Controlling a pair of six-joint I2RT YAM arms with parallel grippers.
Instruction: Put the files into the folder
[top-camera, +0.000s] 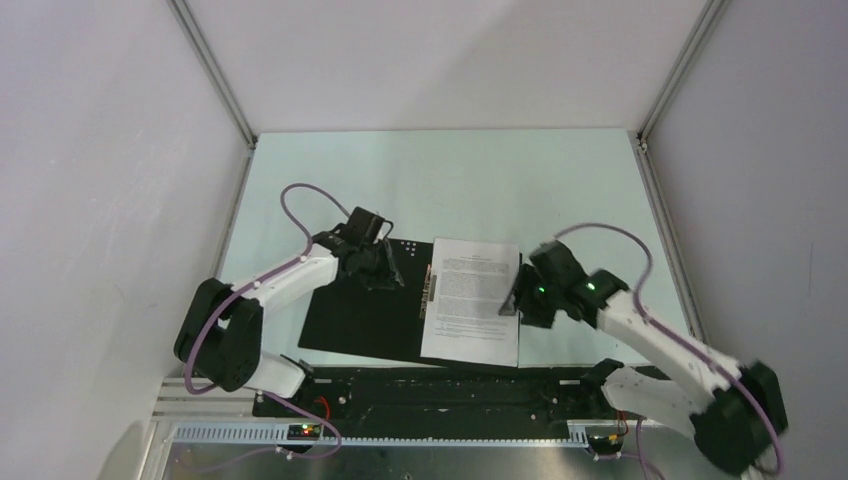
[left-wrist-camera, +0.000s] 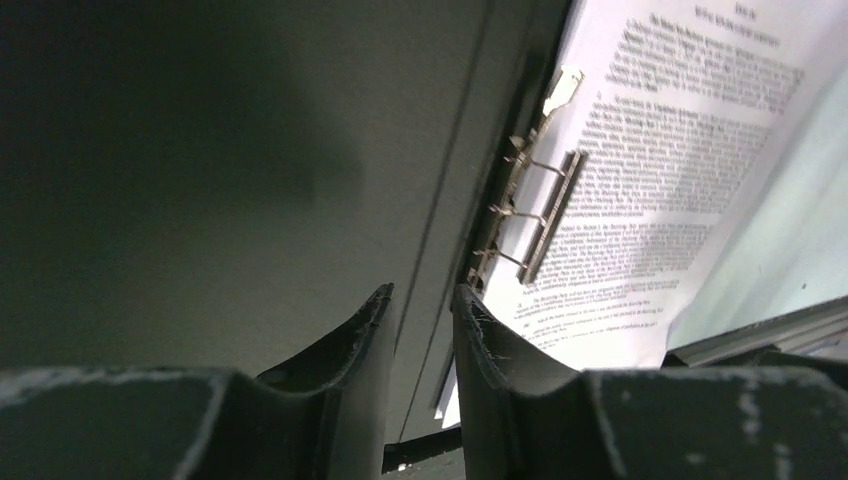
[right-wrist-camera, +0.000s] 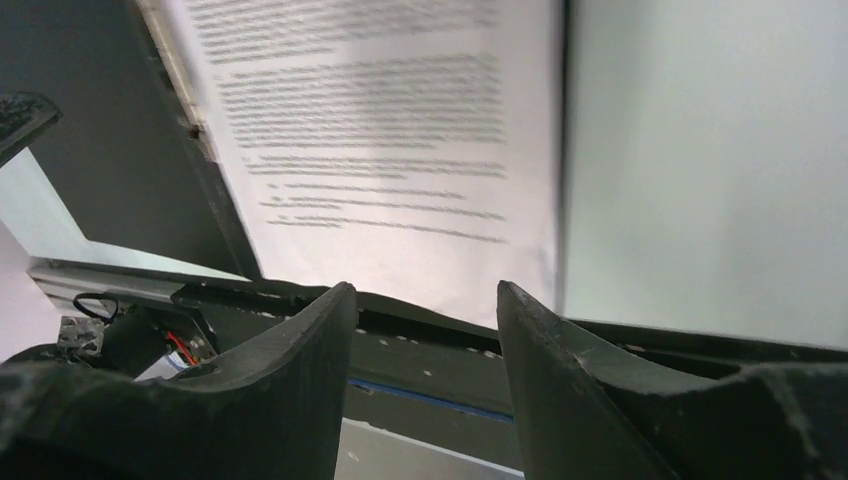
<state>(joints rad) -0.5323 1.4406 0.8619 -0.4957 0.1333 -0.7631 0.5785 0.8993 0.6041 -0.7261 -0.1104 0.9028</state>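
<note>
One printed sheet is all that shows of the files (top-camera: 470, 300). Whether more sheets lie beneath it cannot be told from any view. It lies flat on the right half of the open folder (top-camera: 360, 320), in the middle of the overhead view. Only the folder's black inside faces up, and its outer side is hidden against the pale green surface (top-camera: 450, 180). The text blocks are too small to read from above and blurred in the right wrist view.

The metal clip (left-wrist-camera: 530, 215) runs along the spine just beside the sheet's left edge. Its wire loops are clear in the left wrist view, but from above it is only a thin strip.

The left tool (top-camera: 378, 265) sits over the upper part of the bare black left half and covers that corner. A few pale dots beside it cannot be made out. Its fingers (left-wrist-camera: 350, 370) stand close together, with a narrow gap and nothing seen between them.

The right tool (top-camera: 513, 298) sits at the sheet's right edge and hides part of it. Its fingers (right-wrist-camera: 300, 370) are moderately apart with nothing held.

Purple cables (top-camera: 300, 195) loop over both arms. A black base plate (top-camera: 450, 385) crosses the lower frame just below the folder's near edge.
</note>
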